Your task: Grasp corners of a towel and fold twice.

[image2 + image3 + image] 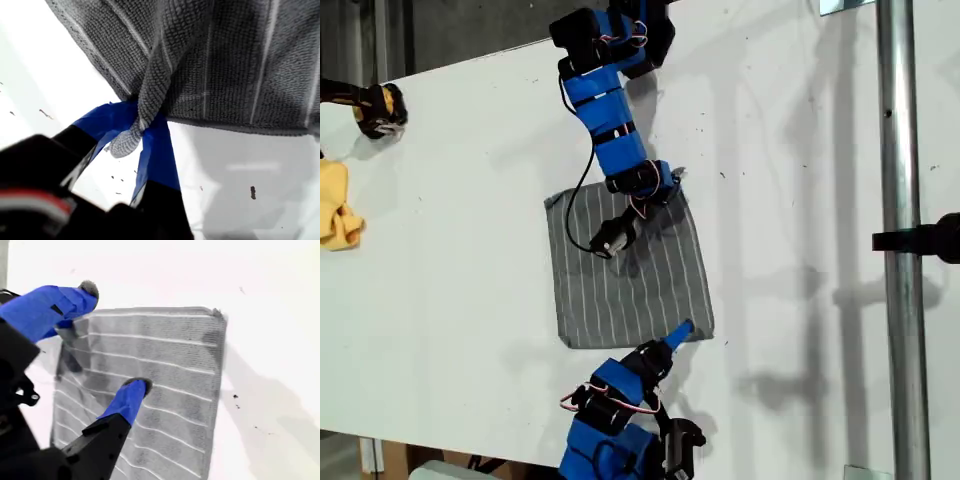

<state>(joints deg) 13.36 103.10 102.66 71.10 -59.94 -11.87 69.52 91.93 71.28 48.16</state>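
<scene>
At the far side of the white table [450, 300], my first gripper [682, 330] has its blue-taped jaws closed on a corner [125, 142] of the grey striped towel [625, 265]; the first wrist view shows the cloth bunched into a small roll and pinched between the two blue tips. In the exterior view this is the towel's upper corner on the exterior view's right, just beside the arm that reaches down from the top of that view.

The towel lies flat near the middle of the table, squarish, its thin white stripes running roughly from the far edge to the near edge.

Across the cloth, my second gripper [655, 195] hangs over the towel's near edge, toward the exterior view's right. The second wrist view shows its jaws parted: one blue fingertip [131, 392] hovers above the striped fabric, the other sits at the towel's edge with a grey pad at its tip.

Farther off, at the exterior view's left edge, a small yellow cloth [338, 205] lies well apart from the towel. A metal pole [900, 240] runs up the exterior view's right side.
</scene>
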